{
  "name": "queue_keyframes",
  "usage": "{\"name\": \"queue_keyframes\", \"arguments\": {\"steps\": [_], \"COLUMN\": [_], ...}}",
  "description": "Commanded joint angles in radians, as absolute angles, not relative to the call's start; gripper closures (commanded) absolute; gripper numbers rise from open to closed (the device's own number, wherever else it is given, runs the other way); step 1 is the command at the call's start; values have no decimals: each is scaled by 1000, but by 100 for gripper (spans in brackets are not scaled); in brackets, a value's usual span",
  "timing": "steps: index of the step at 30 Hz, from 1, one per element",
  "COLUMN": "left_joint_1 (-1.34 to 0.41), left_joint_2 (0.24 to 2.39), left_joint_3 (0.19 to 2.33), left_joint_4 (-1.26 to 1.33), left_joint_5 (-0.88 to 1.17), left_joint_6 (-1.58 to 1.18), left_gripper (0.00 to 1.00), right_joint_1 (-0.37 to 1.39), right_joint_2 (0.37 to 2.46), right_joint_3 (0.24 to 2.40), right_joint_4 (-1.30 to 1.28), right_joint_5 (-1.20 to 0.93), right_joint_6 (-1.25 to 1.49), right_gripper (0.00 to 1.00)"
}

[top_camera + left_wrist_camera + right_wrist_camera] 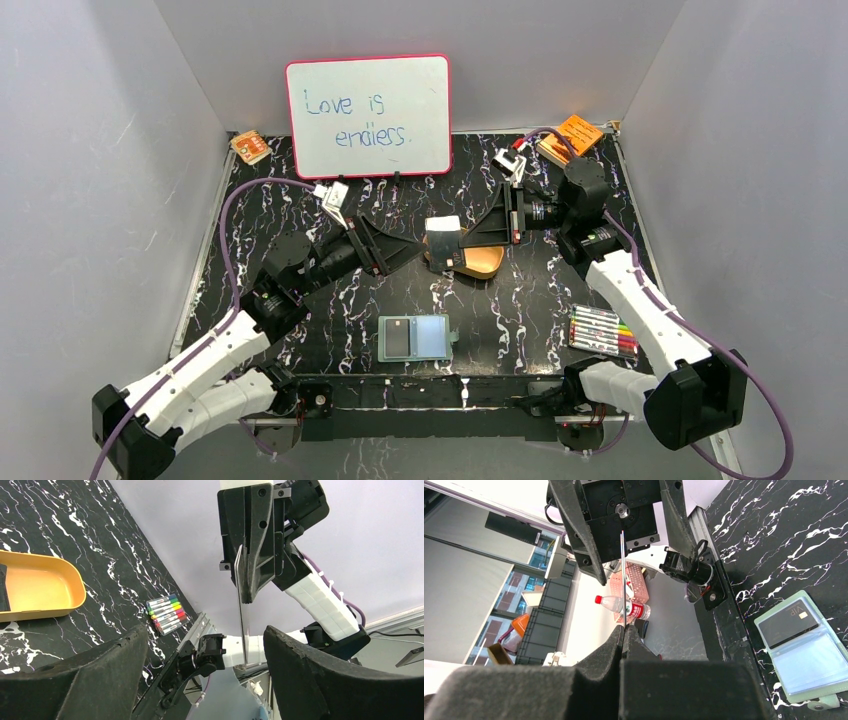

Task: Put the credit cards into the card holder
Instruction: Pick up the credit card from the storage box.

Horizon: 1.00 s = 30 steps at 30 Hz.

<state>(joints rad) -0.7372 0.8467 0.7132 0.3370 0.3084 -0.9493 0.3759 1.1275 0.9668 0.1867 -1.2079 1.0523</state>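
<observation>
one dark credit card (pixel 398 338) already lies in the left pocket of the open card holder (pixel 432 338), at 6 o'clock on the marbled table (pixel 560 290). a second credit card (pixel 244 630) is up in the air over the tan tray (pixel 483 262), at 12 o'clock from the holder. it is pinched edge-on in my right gripper (pixel 624 630), which is clenched on one end of it. my left gripper (pixel 205 635) faces it, fingers (pixel 310 670) spread wide on either side of the card's free end, touching nothing. i judge this a handover for a regrip. next, the left fingers should close squarely on the flat faces before the right lets go, then carry the card down to an empty pocket.
</observation>
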Motion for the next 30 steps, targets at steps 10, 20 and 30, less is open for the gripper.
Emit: {"name": "queue_keyframes", "arguments": {"steps": [10, 20, 30], "left_joint_1": [-740, -740, -741], "left_joint_2": [853, 851, 897], "left_joint_3": [695, 678, 698], "left_joint_4": [363, 364, 435], "left_joint_5": [329, 327, 386], "left_joint_6": [-928, -932, -960], "left_gripper": [23, 28, 28], "right_joint_1": [388, 396, 425], "right_joint_2": [1109, 1106, 1112], "right_joint_3": [977, 977, 980], "right_joint_4": [290, 318, 314], "right_joint_5": [-1232, -1232, -1216], "right_joint_6": [1085, 1103, 1108], "right_gripper": [100, 100, 100]}}
